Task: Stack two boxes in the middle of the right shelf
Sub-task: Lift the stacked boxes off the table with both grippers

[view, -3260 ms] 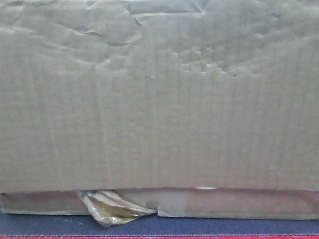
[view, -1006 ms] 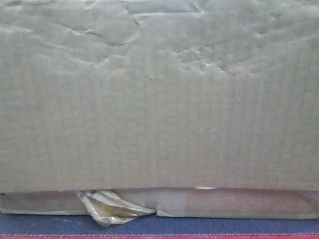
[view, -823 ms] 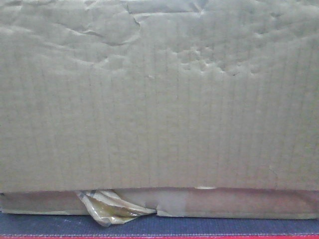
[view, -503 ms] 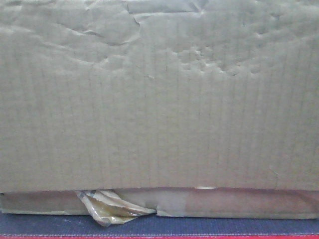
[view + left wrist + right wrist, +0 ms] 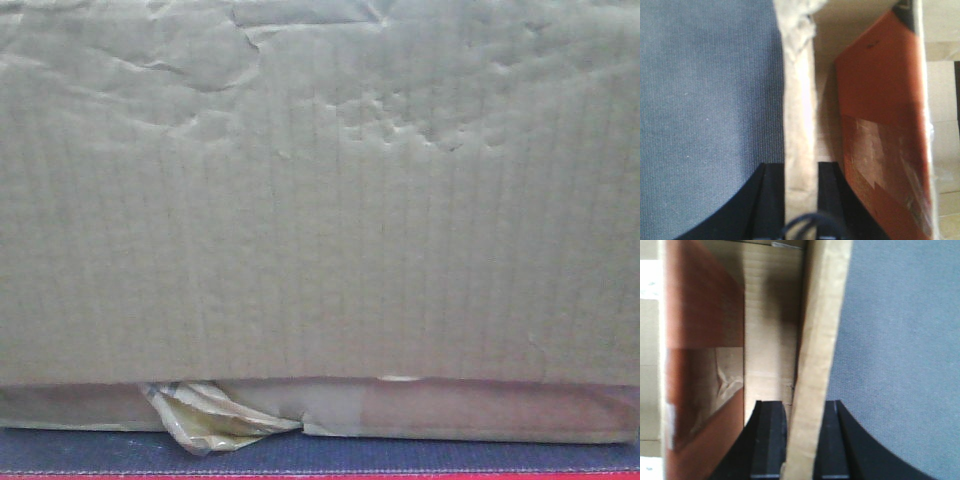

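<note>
A: Nearest first. Left hand (image 5: 800, 172)?
B: Closed onto a cardboard wall (image 5: 800, 125), black fingers (image 5: 771, 200) pressed to either face of it. Grey platform (image 5: 705, 100) left of that wall, brown box interior right of it.
A: Right hand (image 5: 802, 407)?
B: Same in mirror: clamped on the opposite wall (image 5: 817, 340), interior to the left, grey to the right. No gap to be seen between fingers and card on either side.
A: Whose walls?
B: Most likely the large box (image 5: 320, 200), held at its two ends. Cannot say for certain from the wrist views.
A: Farther out, from the front?
B: Creased, dented face of the large box across nearly the whole view. Below it, the lower part of the same box (image 5: 480, 410), with torn tape (image 5: 200, 412) bunched out near the left end. Box on the platform, red edge (image 5: 320, 477) at the very bottom.
A: Long axis?
B: Left to right, straight between the two hands, neither arm nearer.
A: Shelf?
B: Not in view anywhere. Presumably off to the right, going by the task.
A: And the next move?
B: By this reading, a lift with both hands level and together. Otherwise a twisted or torn wall.
</note>
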